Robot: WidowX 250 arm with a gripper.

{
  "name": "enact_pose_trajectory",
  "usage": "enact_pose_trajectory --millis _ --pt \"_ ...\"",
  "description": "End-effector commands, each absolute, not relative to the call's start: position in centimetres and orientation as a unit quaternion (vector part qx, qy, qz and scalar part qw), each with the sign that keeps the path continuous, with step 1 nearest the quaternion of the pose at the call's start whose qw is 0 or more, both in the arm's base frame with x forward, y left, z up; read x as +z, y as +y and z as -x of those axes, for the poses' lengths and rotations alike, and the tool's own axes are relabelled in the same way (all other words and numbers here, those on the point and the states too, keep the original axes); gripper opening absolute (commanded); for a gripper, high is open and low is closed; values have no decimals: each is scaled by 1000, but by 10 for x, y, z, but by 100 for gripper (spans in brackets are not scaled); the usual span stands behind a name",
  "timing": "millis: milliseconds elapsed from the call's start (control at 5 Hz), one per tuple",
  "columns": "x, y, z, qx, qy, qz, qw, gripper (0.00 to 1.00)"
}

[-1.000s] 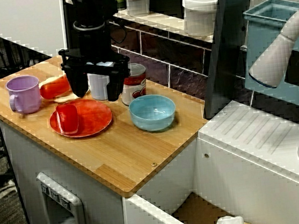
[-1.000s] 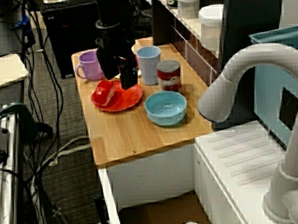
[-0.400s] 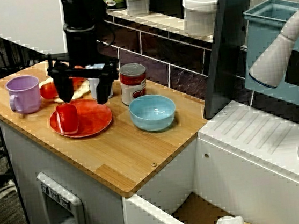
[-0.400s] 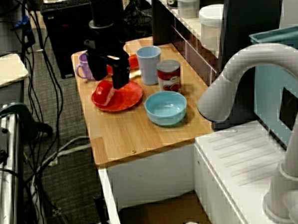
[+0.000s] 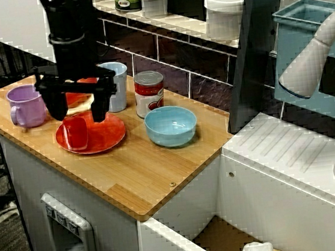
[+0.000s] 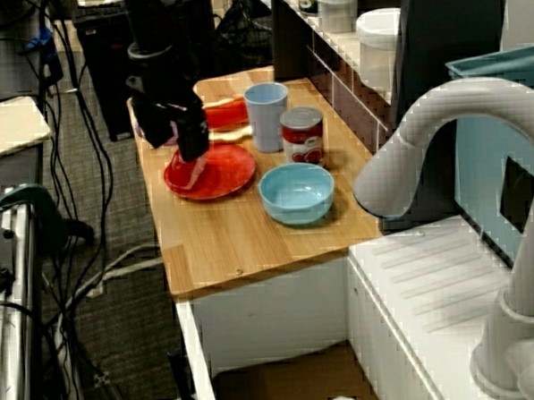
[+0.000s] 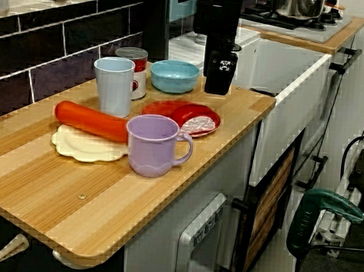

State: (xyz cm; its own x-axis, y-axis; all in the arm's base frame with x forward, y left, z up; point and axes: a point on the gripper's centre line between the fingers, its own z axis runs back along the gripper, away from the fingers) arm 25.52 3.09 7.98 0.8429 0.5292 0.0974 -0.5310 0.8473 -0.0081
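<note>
Hovering over the left part of the red plate [image 5: 107,136], claw [image 5: 77,116] released, fingers spread wide, nothing between them; red piece [image 5: 76,133] lying on that plate right beneath.

Reading the front view left to right:
- Keep the left finger off the purple mug [image 5: 26,105], just beside the plate.
- Centre the gap on the red piece and, probably best, descend straight rather than slanted; low piece on a smooth plate, likely to skid.
- Mind the right finger near the orange roll [image 7: 90,121] on its cream plate [image 7: 83,148], and the blue cup [image 5: 117,89] behind.
- Can [image 5: 150,93] and blue bowl [image 5: 171,127], farther right, well apart.

Fingertips several centimetres above the plate. Seen from the high view over the tap, covers most of the piece and mug. Seen from the low view along the counter, reads as one dark block, spread unreadable there; shows a pale pink face on the piece, kind unclear.
</note>
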Motion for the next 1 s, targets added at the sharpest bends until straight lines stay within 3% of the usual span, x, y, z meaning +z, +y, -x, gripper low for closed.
enact_pose_trajectory --millis 0,600,800 --pt "92 31 -251 320 -78 -7 944 100" --pt "86 36 -251 374 -70 -23 924 100" --pt "83 37 -248 413 -86 -56 905 100"
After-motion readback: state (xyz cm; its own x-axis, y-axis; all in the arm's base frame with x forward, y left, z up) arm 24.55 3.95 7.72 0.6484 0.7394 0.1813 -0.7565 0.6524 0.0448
